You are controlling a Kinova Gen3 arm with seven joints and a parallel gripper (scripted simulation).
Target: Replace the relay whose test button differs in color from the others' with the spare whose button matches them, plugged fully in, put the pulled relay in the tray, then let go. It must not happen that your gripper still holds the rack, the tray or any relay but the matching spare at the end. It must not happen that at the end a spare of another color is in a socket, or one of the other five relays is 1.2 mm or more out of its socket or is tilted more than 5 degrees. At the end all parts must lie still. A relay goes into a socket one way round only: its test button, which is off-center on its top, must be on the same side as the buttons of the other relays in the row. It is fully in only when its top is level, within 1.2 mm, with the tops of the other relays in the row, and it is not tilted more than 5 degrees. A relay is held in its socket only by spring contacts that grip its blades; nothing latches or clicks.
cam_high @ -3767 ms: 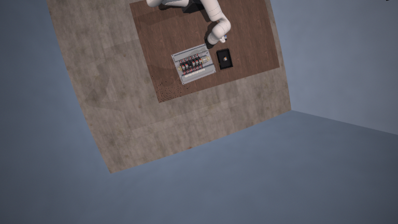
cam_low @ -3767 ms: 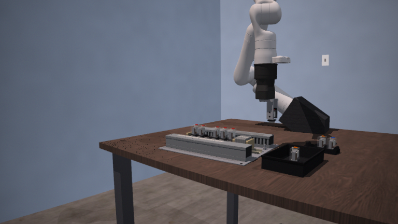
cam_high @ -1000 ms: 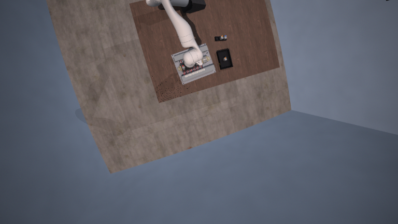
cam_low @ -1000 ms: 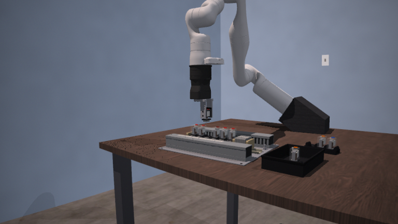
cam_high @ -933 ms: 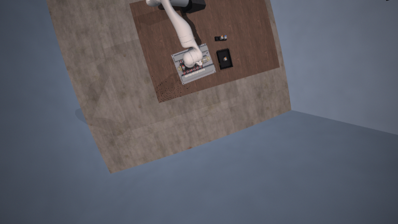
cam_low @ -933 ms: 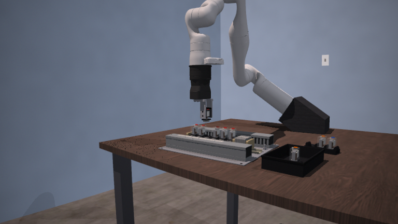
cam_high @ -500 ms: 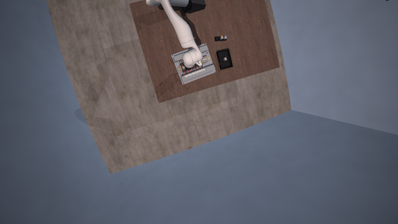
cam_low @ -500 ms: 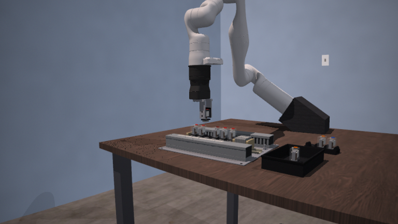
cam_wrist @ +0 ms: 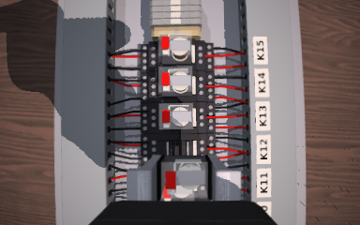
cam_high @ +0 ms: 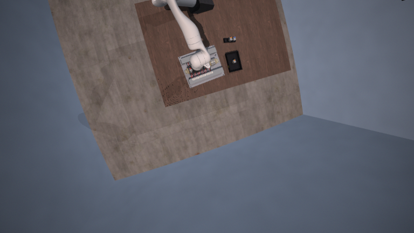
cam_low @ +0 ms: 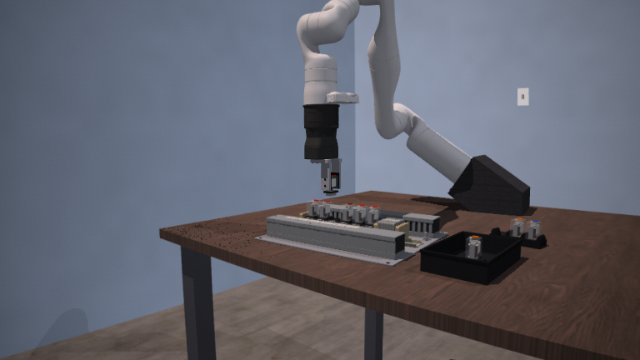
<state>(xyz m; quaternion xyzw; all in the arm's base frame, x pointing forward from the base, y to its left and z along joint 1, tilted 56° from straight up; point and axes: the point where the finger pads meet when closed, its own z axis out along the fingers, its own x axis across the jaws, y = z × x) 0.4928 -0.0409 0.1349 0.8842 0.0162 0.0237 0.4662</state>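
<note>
My gripper [cam_low: 331, 186] [cam_wrist: 185, 171] is shut on a clear relay with a red test button [cam_wrist: 171, 180], above the relay row. The held relay looks upright, its button on the left in the wrist view, like the row's. The row's relays, such as those at K15 [cam_wrist: 180, 51], K14 [cam_wrist: 180, 82] and K13 [cam_wrist: 182, 116], have red buttons. The socket by K12 [cam_wrist: 183, 148] is empty. Another row relay is partly hidden beneath the held one. A relay with an orange button [cam_high: 234, 61] [cam_low: 473, 248] stands in the black tray [cam_low: 448, 264].
A black spare holder [cam_high: 225, 40] [cam_low: 535, 242] beyond the tray bears an orange-button relay [cam_low: 517, 229] and a blue-button relay [cam_low: 533, 230]. Grey wire ducts [cam_low: 330, 237] [cam_wrist: 277, 141] run along both sides of the row. Beige terminal blocks [cam_wrist: 175, 32] stand past K15.
</note>
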